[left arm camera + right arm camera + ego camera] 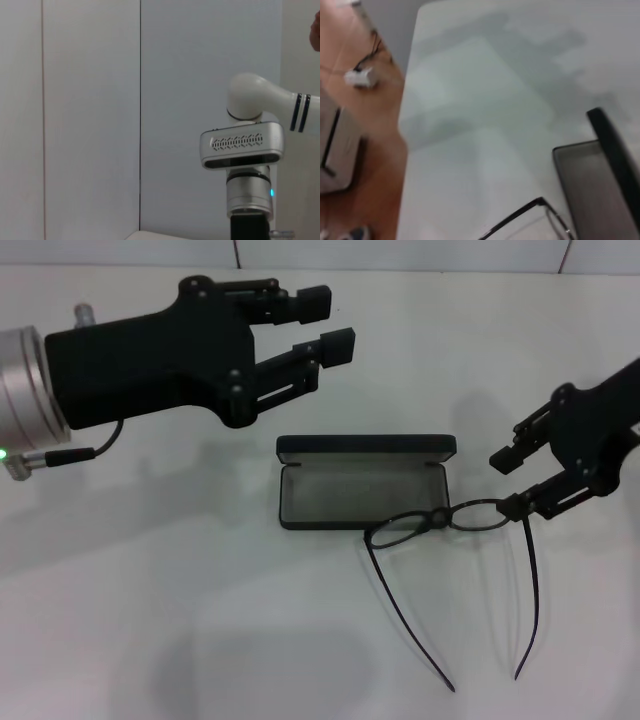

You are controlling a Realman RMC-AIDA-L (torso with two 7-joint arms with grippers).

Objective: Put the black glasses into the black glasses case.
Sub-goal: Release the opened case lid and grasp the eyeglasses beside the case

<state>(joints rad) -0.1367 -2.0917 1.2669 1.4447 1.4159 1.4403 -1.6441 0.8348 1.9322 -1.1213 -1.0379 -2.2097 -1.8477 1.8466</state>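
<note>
The black glasses case lies open at the table's middle, grey lining up, with its lid standing along the far side. The black glasses lie unfolded just in front of it. Their lenses rest against the case's front right rim and their temple arms point toward me. My right gripper is open at the right end of the glasses frame, its lower finger well above the hinge area. The right wrist view shows the case and part of the glasses frame. My left gripper is open and empty, raised behind and left of the case.
The white table extends around the case. The left wrist view shows only a pale wall and my right arm's wrist. The right wrist view shows the table's edge, with floor and a white plug beyond it.
</note>
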